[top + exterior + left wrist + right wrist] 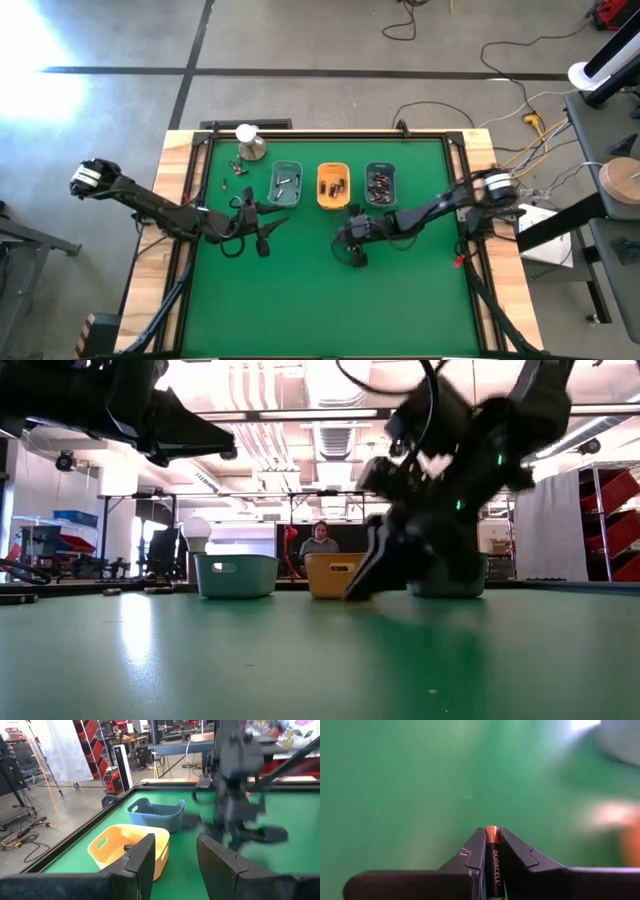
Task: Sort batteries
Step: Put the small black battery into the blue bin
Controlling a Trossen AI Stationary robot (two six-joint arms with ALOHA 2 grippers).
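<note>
My right gripper is over the green table in front of the orange tray, shut on a black battery with a copper end. My left gripper hovers open to the left of it, in front of the grey-blue tray, with nothing between its fingers. A second teal tray stands right of the orange one. All three trays hold batteries. A few loose batteries lie on the cloth at the far left. My right gripper pinches the battery's black body between its two fingers. The battery lies along the fingers, and its copper end just shows past their tips. The fingers slant down toward the table; in the low view they hang clear of the cloth.
A round metal dome with a white ball stands at the far left corner. The table has a raised dark rim. The near half of the green cloth is bare. A person sits in the room beyond the table.
</note>
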